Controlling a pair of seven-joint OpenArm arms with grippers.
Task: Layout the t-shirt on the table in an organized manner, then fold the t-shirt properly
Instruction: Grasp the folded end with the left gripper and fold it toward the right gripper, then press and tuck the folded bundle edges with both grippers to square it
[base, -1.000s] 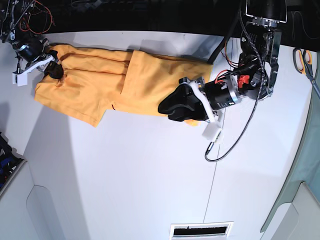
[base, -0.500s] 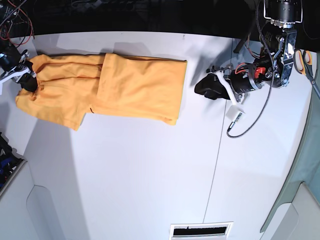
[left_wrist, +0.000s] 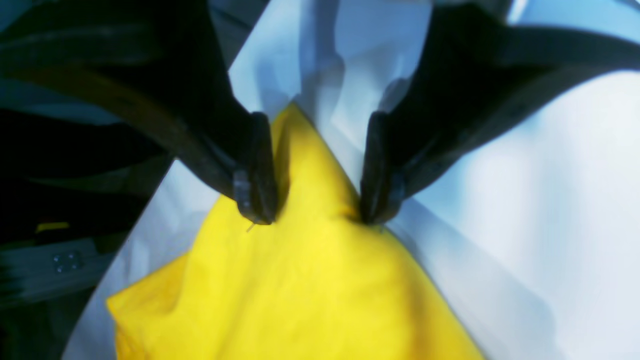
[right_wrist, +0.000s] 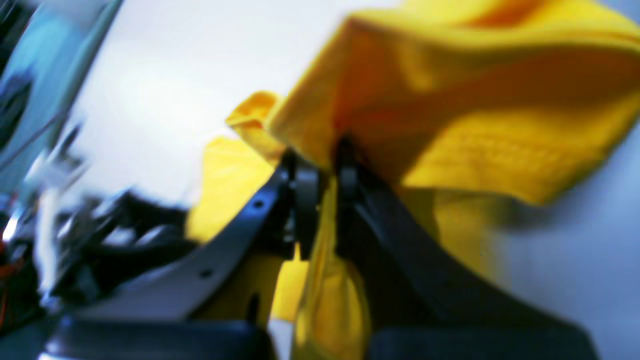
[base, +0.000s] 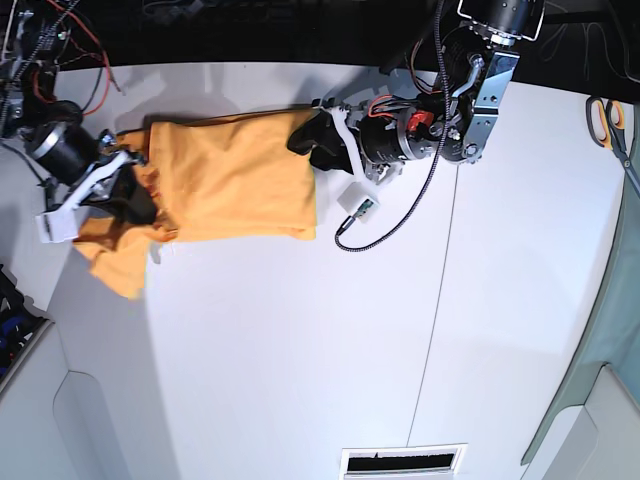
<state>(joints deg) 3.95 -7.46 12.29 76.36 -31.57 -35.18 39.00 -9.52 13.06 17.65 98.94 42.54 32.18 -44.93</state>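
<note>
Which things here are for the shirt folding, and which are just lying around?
For the job:
- t-shirt
- table
- left gripper, open at a shirt corner
- right gripper, pinching the shirt

Just lying about:
- scissors at the table's edge

Robot lab: bare white bench (base: 300, 350), exposed wiring (base: 75, 25) on arm mounts, loose cable (base: 395, 220), scissors (base: 612, 125) at edge.
</note>
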